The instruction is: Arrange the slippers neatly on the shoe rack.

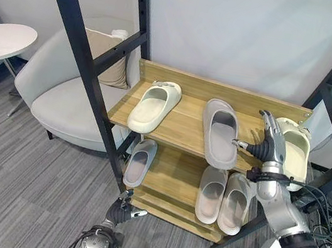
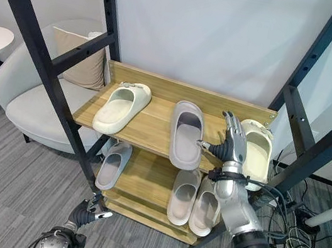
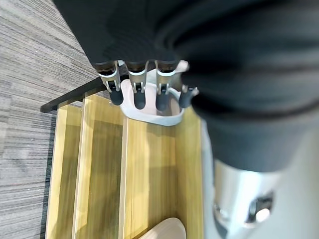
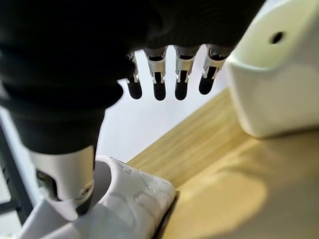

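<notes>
Slippers [image 1: 219, 133] on shoe rack [image 1: 185, 124]; right hand [image 1: 268, 147], left hand [image 1: 121, 211] fingers released.

Your two head cameras look down from above and in front of the shoe rack [image 1: 184, 127], sharing its wooden shelves, while your wrist cameras sit close in, the left facing the rack's lower boards, the right skimming low across its upper shelf.
</notes>
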